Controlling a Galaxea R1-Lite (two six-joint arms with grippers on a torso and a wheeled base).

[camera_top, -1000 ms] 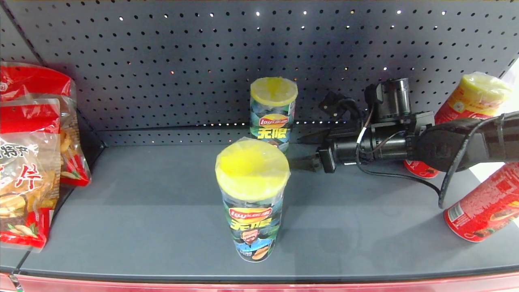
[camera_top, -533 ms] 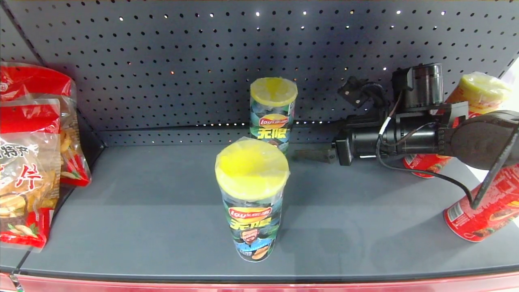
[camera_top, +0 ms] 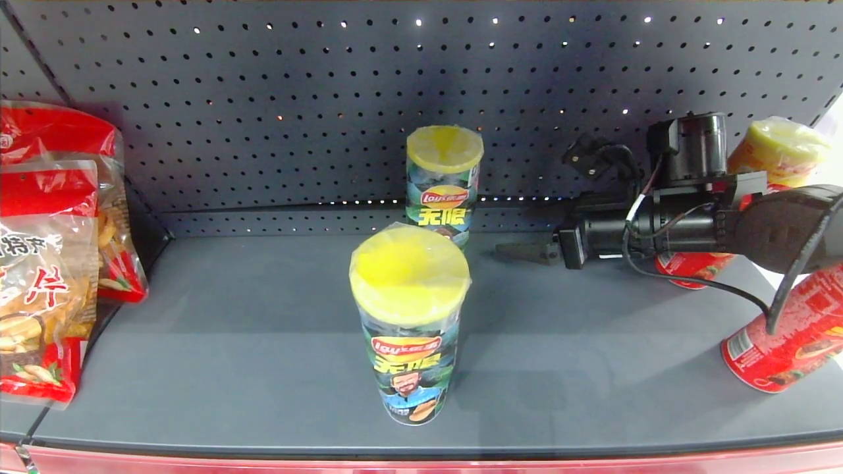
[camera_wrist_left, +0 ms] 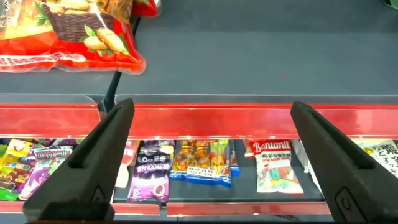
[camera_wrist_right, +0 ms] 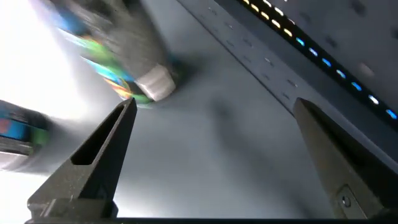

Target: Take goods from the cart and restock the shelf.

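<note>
The placing step looks finished. Two chip cans stand upright mid-shelf, the rear can point(camera_top: 444, 181) by the pegboard point(camera_top: 296, 85) and the front can point(camera_top: 409, 322) nearer the edge. The right gripper point(camera_top: 510, 251) hangs empty with its jaws spread wide, just right of the rear can and apart from it.

The next move likely calls for backing straight out to the right, clear of the red cans point(camera_top: 784, 339), then fetching more goods from the cart.

The left gripper point(camera_wrist_left: 212, 104) hangs wide and empty before the shelf's red front edge point(camera_wrist_left: 205, 118).

The grey shelf point(camera_top: 250, 342) holds snack bags point(camera_top: 46, 250) at far left, and small packets point(camera_wrist_left: 199, 165) fill the lower shelf.
</note>
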